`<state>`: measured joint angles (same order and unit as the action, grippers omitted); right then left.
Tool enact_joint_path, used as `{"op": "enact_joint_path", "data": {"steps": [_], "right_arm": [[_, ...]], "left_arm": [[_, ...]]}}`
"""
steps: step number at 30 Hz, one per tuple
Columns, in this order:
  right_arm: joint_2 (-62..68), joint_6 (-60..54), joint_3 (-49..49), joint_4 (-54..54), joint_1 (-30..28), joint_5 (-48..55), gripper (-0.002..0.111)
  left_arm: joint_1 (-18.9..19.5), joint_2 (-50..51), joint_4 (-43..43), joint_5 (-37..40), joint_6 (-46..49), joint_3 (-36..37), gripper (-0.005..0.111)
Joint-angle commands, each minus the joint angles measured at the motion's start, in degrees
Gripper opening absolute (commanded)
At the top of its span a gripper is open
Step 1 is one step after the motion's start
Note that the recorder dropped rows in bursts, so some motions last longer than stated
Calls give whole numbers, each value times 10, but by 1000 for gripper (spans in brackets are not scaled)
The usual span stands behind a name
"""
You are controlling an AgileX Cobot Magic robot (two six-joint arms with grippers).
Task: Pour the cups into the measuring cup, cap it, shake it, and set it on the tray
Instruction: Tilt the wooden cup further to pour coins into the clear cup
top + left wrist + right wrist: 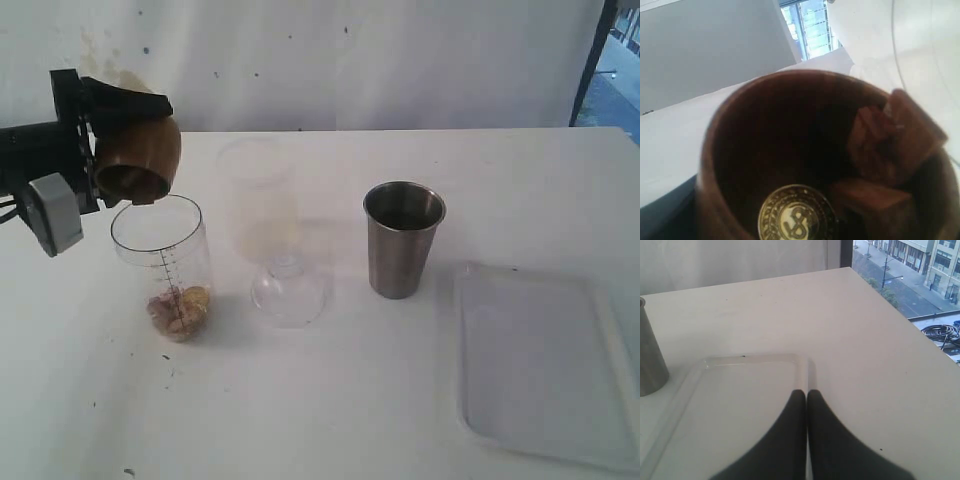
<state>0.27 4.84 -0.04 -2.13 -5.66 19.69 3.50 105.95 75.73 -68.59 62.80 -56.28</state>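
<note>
Exterior view: a brown cup [145, 150] is gripped by the left tool [125, 125] and is held tipped, mouth downward, just above the open rim of the measuring cup [165, 265]. The measuring cup is stood upright on the worktop [330, 420], directly below the tool. Some tan and brown pieces [180, 310] are seen lying at its bottom. Farther from the left tool along the worktop, a frosted cup [258, 200] is stood on its own clear domed base. Beyond it a steel tumbler [402, 240] is stood upright, and the tray [545, 365] is laid flat farthest from the left tool. In the left wrist view, the inside of the brown cup is shown, with brown blocks [890, 145] lodged against its wall and a round gold emblem [796, 217] at its base. In the right wrist view, the right tool [806, 405] is seen clenched, fingers pressed together with nothing between them, and is held over a corner of the tray. The tumbler is seen off to one side of it, beside the tray.
</note>
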Motion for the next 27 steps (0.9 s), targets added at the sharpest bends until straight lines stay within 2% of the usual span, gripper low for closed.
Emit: {"op": "enact_joint_path", "data": {"steps": [1,7,15,22,27], "right_arm": [[-3,-1,0,-2,-3,-2,0],[-3,-1,0,-2,-3,-2,0],[-3,-1,0,-2,-3,-2,0],[-3,-1,0,-2,-3,-2,0],[-3,-1,0,-2,-3,-2,0]], "left_arm": [[-3,-6,-32,-14,33,4,0],[-3,-6,-33,-14,37,4,0],[-34,-6,-37,-14,49,4,0],[-36,-6,-42,-14,49,5,0],[-36,-6,-67,-14,98,17,0]]}}
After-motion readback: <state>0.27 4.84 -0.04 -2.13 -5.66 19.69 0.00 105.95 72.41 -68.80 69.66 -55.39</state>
